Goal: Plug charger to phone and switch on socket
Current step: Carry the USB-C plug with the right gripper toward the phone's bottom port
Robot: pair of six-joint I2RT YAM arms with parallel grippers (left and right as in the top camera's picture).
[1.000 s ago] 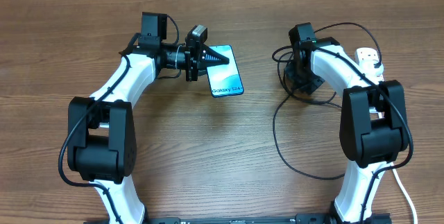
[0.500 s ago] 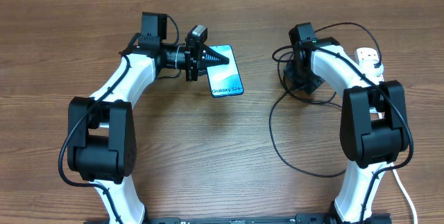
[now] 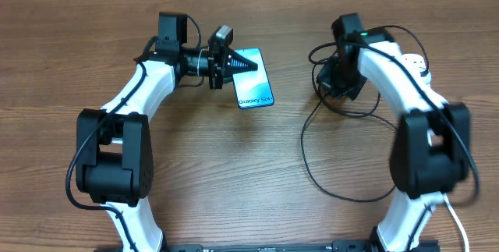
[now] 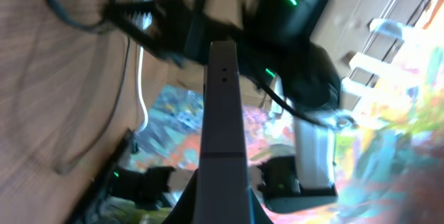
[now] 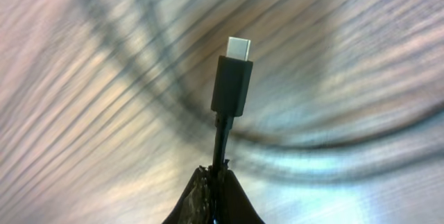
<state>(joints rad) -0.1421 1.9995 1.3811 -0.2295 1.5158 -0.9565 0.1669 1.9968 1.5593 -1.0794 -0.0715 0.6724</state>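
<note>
Desk (image 3: 249,182) of brown wood carries the whole job. Its near half between the two arms is bare except for cable slack.

The left arm (image 3: 140,88) reaches toward the far edge, left of centre. The right arm (image 3: 390,72) bends in from the right edge toward the far middle. This brings each load toward the other, probably so plug and port can meet between them.

The socket (image 3: 415,63) lies by the far-right corner, mostly hidden under the right arm. Its switches cannot be read from here. Its white cord (image 3: 458,225) shows only at the near-right corner.

The phone (image 3: 255,84) sits just left of the far-edge middle, its blue screen facing up. The left gripper (image 3: 245,65) is clamped on its far part, apparently to steady it for insertion. The left wrist view shows only a narrow dark edge rising from between the fingers, and no port can be made out.

The charger (image 3: 308,158) trails in a wide loose loop across the near-right wood. That slack should let the tip travel without tugging.

The right gripper (image 5: 216,186) is pinched tight on the cable just below the connector tip (image 5: 232,78). The tip stands free and straight above the fingertips, ready to be aimed. Bare wood separates it from the phone. The cramped side is the far-right corner, where arm, cable and socket crowd together.
</note>
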